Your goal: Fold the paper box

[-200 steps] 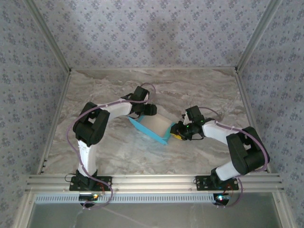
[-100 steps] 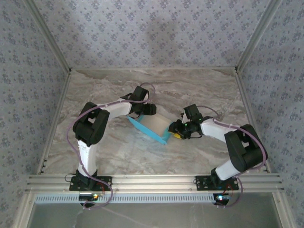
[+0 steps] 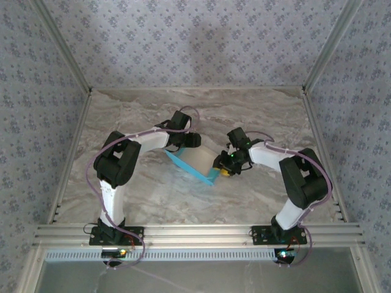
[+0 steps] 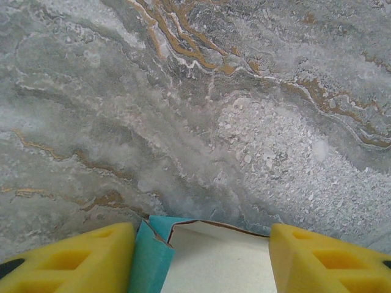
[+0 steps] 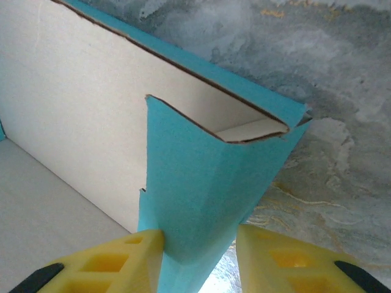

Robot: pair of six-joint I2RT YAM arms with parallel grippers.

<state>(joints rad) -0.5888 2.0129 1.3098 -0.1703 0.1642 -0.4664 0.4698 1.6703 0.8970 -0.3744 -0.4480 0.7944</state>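
The paper box [image 3: 198,162] lies half formed in the middle of the table, beige inside with a raised blue wall along its near side. My left gripper [image 3: 182,148] is at its far left end. In the left wrist view the left gripper [image 4: 201,235] spans that end of the paper box [image 4: 214,262], with one yellow finger [image 4: 73,259] against a bent blue flap and the other at the beige panel's edge. My right gripper [image 3: 222,168] is at the box's right end. There the right gripper [image 5: 200,231] has its parted fingers around a creased blue corner flap of the paper box [image 5: 201,183].
The marble table [image 3: 153,195] has free room on all sides of the box. Aluminium rails [image 3: 195,232] run along the near edge, and patterned walls [image 3: 36,122] close in the left, right and back.
The right arm has swung left and its gripper has pushed in closer against the box's right end. The left arm and the box have hardly moved.
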